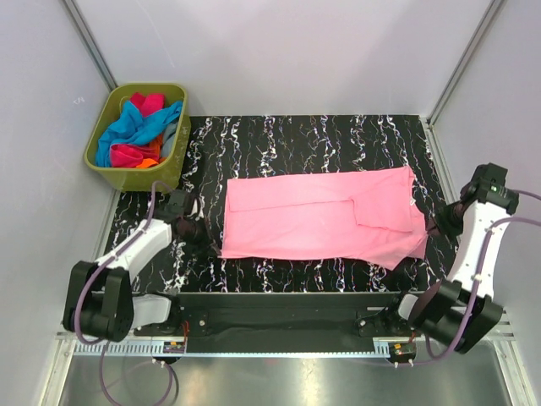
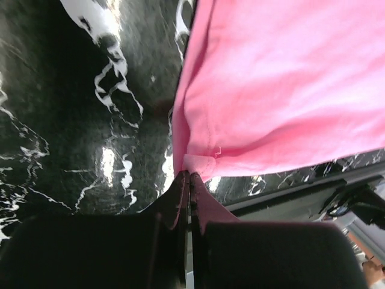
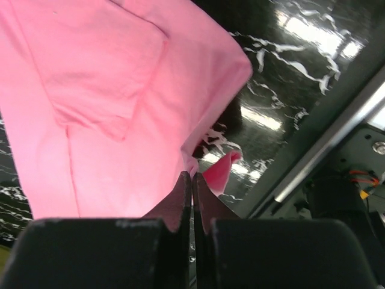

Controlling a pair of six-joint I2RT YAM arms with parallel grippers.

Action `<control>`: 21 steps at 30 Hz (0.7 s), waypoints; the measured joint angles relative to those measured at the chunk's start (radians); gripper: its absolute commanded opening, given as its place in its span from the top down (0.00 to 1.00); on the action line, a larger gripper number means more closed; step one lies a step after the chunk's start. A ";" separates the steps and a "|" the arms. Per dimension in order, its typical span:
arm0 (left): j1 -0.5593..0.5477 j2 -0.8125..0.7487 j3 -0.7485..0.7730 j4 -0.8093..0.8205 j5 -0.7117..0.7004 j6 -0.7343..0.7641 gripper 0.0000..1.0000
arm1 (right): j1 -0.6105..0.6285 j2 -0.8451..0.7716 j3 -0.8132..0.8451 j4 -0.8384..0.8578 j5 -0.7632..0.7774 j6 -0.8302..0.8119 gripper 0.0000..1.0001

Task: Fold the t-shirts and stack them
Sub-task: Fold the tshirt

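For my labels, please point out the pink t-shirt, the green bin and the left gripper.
pink t-shirt [image 1: 313, 216], top view, middle of cloth
green bin [image 1: 127, 176], top view, near wall
left gripper [image 2: 189, 176], left wrist view, between fingertips

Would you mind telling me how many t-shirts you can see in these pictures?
5 by colour: a light pink t-shirt spread flat on the table, plus blue, magenta, orange and grey ones heaped in the green bin; more may be buried.

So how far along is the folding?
Done: pink shirt spread flat, a sleeve folded in. In hand: left gripper and right gripper shut on its two ends. Left: finish the folds, then the other shirts piled in the bin; no stack yet.
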 measured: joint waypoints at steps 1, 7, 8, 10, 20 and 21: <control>0.003 0.023 0.017 0.000 -0.004 0.001 1.00 | 0.000 0.029 0.016 0.015 -0.010 -0.002 1.00; 0.007 0.154 0.149 0.024 -0.013 0.021 1.00 | 0.003 0.181 0.096 0.117 -0.070 -0.008 1.00; 0.007 0.175 0.171 0.032 -0.013 0.024 1.00 | 0.005 0.205 0.113 0.127 -0.076 -0.010 1.00; 0.008 0.212 0.210 0.042 -0.017 0.029 1.00 | 0.012 0.255 0.150 0.146 -0.093 -0.016 1.00; 0.010 0.354 0.318 0.059 -0.029 0.030 1.00 | 0.062 0.455 0.267 0.222 -0.138 -0.040 1.00; 0.010 0.367 0.325 0.059 -0.032 0.029 1.00 | 0.062 0.468 0.278 0.225 -0.142 -0.040 1.00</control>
